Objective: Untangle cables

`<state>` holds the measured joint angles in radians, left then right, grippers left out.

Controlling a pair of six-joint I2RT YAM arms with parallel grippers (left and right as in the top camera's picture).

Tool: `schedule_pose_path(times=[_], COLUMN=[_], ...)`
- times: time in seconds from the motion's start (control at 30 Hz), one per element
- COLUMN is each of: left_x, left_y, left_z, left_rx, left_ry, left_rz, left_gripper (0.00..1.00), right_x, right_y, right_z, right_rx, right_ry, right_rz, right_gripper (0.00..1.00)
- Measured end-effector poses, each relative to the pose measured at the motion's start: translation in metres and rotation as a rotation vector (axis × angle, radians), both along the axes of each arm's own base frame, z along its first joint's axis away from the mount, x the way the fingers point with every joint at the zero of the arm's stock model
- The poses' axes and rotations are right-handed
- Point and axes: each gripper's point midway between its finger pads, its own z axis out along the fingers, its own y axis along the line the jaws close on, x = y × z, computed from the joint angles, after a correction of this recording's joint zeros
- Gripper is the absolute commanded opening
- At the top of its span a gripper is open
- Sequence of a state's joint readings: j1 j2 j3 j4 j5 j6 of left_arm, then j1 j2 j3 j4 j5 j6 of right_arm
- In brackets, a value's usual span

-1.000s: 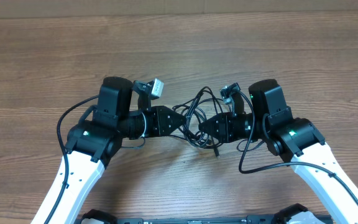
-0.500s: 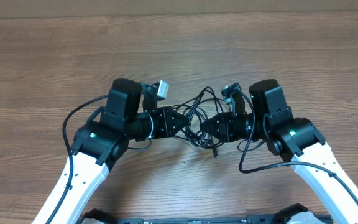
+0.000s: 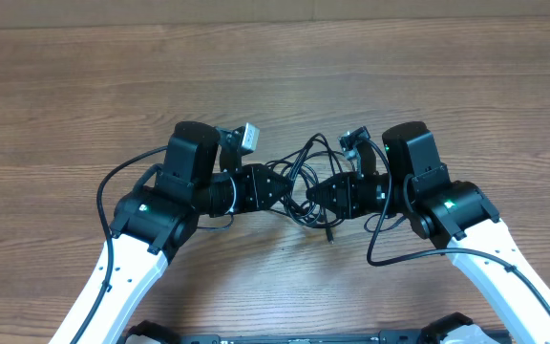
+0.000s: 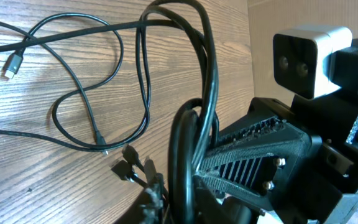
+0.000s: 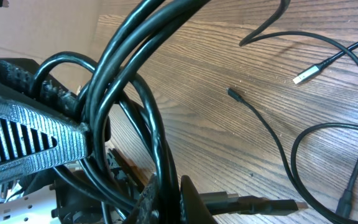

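Note:
The cables (image 3: 305, 161) are thin black cords looped together on the wooden table (image 3: 256, 76), between my two arms. My left gripper (image 3: 282, 187) reaches into the bundle from the left; in the left wrist view the left gripper (image 4: 182, 208) is shut on black strands (image 4: 197, 93) that rise away from it. From the right, my right gripper (image 3: 312, 197) faces it. In the right wrist view the right gripper (image 5: 169, 202) is shut on strands (image 5: 135, 56) of the same bundle. Loose loops (image 4: 98, 93) and a silvery plug (image 5: 304, 78) lie flat on the table.
A black plug end (image 3: 332, 235) hangs from the bundle just below the grippers, and a USB plug (image 5: 266, 204) sticks out beside my right fingers. Thicker arm wires (image 3: 98, 191) curve beside each arm. A pale strip (image 3: 275, 10) borders the table's far edge.
The left arm has shifted slightly right and turned its wrist, with the gripper staying at the bundle. The right arm and the cable loops have stayed in place.

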<state>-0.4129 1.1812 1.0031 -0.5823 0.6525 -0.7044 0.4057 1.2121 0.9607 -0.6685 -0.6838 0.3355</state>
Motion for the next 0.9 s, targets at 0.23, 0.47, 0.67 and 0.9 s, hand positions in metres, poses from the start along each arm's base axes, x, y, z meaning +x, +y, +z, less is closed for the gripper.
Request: schedule_pose_path(times=[0.23,0.47,0.67,0.9], left_x=[0.0,0.0,0.0,-0.002], left_y=[0.0,-0.002,-0.015,-0.021], left_z=[0.0,0.003,0.023,0.033], left_rx=[0.0,-0.015,-0.105,-0.163], left_ry=[0.0,-0.008,-0.047,-0.026], left_rz=[0.0,-0.011,-0.057,-0.072], left_gripper=[0.04,0.04,0.04,0.04], right_x=[0.0,-0.003,-0.004,-0.001], right_y=[0.0,-0.004,-0.015,-0.017], right_z=[0.0,-0.006,-0.019,-0.021], right_rx=[-0.001,-0.029,-0.105,-0.122], right_ry=[0.001,0.02,0.039,0.03], right_rz=[0.0,-0.007,-0.041,-0.053], right_gripper=[0.04,0.04,0.04,0.04])
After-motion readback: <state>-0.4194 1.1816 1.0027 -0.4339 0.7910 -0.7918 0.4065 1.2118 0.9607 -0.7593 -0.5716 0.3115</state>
